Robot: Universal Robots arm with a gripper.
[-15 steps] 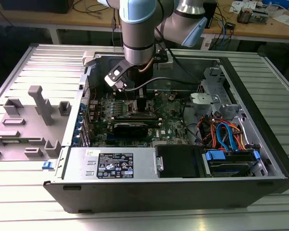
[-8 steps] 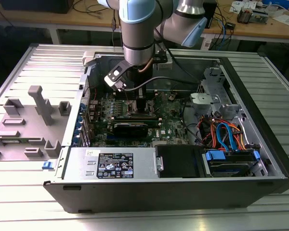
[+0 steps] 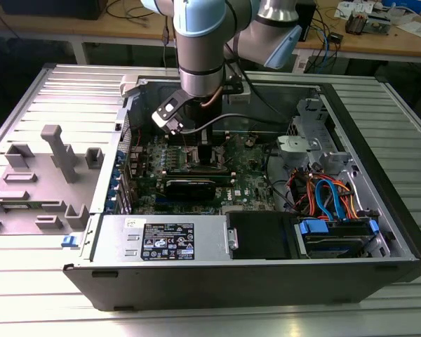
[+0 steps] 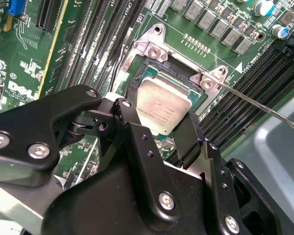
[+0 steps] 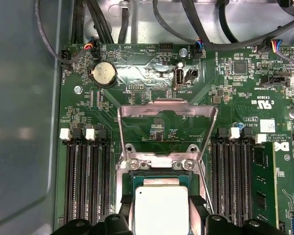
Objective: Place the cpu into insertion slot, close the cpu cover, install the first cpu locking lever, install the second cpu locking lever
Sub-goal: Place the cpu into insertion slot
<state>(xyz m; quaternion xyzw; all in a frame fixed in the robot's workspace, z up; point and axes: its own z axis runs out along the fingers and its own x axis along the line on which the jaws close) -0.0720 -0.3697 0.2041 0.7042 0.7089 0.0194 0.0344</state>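
Note:
The cpu (image 4: 162, 104), a flat silver-grey square chip, sits level in or just over the insertion slot (image 4: 152, 49), a dark socket with a silver rim. My gripper (image 4: 161, 121) is shut on it, with black fingers (image 4: 130, 115) against two opposite edges. In the first wrist view the cpu (image 5: 161, 208) lies between the same fingertips (image 5: 126, 199). The cpu cover (image 5: 137, 111), a thin silver window frame, stands tilted up and open behind the slot (image 5: 157, 164). One thin wire locking lever (image 4: 264, 110) sticks out, unlatched. In the exterior view my gripper (image 3: 200, 140) is low over the green board.
Black memory slots (image 5: 85, 181) flank the socket on both sides. An open computer case (image 3: 379, 210) walls in the green motherboard (image 3: 252, 189), with a long black card (image 3: 196, 186), drive cables (image 3: 330, 193) and a power supply (image 3: 165, 239) nearby. A grey fixture (image 3: 56, 151) stands at the exterior view's left.

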